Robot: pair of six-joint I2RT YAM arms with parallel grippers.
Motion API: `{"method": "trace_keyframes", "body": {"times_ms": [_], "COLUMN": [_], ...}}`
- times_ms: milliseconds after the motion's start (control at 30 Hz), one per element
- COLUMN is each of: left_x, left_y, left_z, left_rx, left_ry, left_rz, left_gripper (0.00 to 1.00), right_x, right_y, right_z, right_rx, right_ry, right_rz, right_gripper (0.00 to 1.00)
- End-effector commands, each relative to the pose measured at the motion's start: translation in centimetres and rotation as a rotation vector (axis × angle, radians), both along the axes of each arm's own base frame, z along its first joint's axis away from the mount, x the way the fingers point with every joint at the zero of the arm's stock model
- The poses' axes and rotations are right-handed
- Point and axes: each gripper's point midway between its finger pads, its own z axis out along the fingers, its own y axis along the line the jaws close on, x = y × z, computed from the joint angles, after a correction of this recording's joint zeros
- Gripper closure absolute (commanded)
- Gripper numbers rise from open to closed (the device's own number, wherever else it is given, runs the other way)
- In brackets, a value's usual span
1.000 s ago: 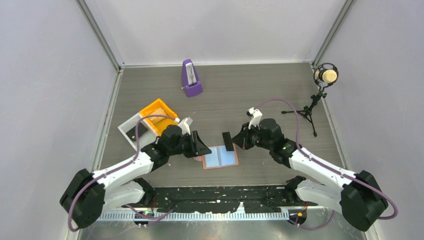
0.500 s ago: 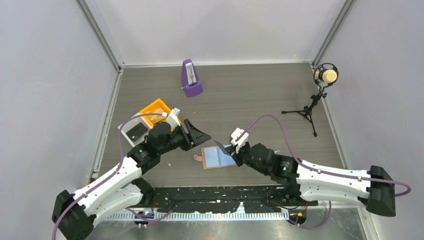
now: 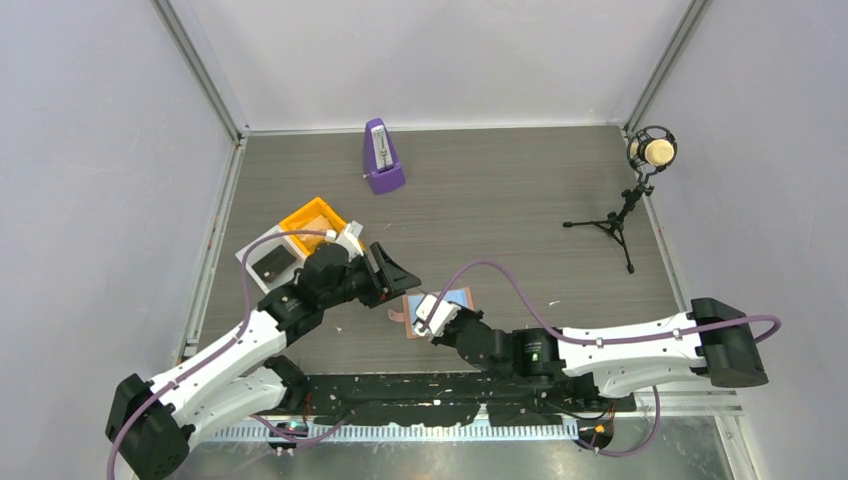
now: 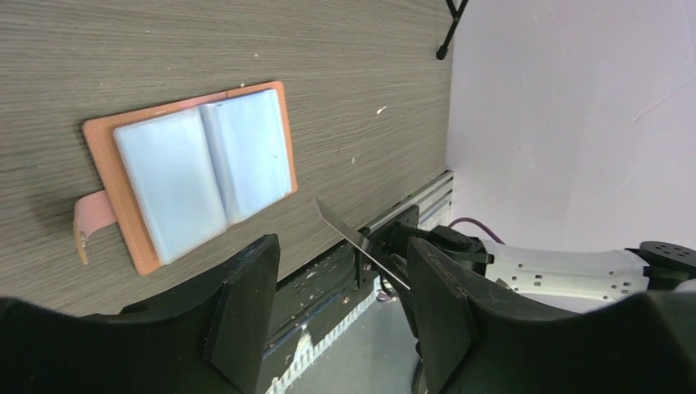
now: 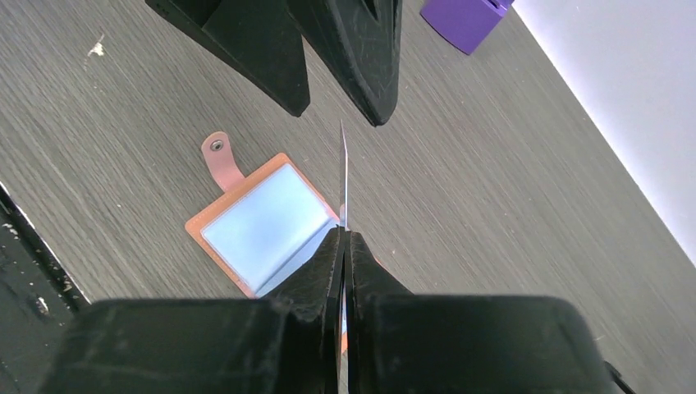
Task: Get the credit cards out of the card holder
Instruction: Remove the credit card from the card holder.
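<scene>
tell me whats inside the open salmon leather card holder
The salmon leather card holder shows only two blue-grey inner faces, no card edge. Anything tucked beneath them is hidden.

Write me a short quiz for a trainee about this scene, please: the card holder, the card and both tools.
1. True or false: the card holder lies folded shut.
2. What does the right tool grip? A: a credit card. B: the holder's tab. C: nothing.
3. Is the left tool holding anything?
Key: 1 false, it lies open; 2 A; 3 no, it is open and empty.
</scene>
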Motion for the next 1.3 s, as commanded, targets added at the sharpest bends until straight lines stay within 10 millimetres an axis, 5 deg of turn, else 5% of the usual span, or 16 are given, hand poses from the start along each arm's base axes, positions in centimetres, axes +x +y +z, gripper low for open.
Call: {"method": "trace_keyframes", "body": {"times_ms": [0, 400, 500, 667, 900, 1267], "left_x": [-0.4, -0.6, -0.7, -0.4, -0.1, 0.2], "left_y": [0.6, -0.7, -1.0, -0.5, -1.0, -2.2], "left_z": [-1.1, -1.9, -1.6, -1.9, -2.5, -2.8], "left_rx": [0.027, -0.089, -0.105, -0.101, -0.05, -0.018], "left_ry": [0.006, 0.07, 0.065, 0.026, -0.066, -0.286], "left_rz": [0.004, 0.003, -0.015, 0.014, -0.057, -0.208], "left_gripper": [0.39, 0.48, 0.62, 1.0, 1.0, 1.0], "right_x": [0.4, -0.8, -1.0, -1.2, -1.9, 0.7], "right_y": [0.6, 3.6, 4.2, 4.2, 3.4, -0.9], "right_z": [2.6, 2.0, 1.3, 0.1, -0.8, 2.6], "right_rx": [0.03, -0.093, -0.121, -0.128, -0.031, 0.431], "right_ry": [-0.072, -0.143, -0.15, -0.12, 0.036, 0.44], "right_rz": [-0.057, -0.044, -0.044, -0.064, -0.03, 0.05], "right_gripper": [0.95, 0.95, 0.95, 0.9, 0.51, 0.47]}}
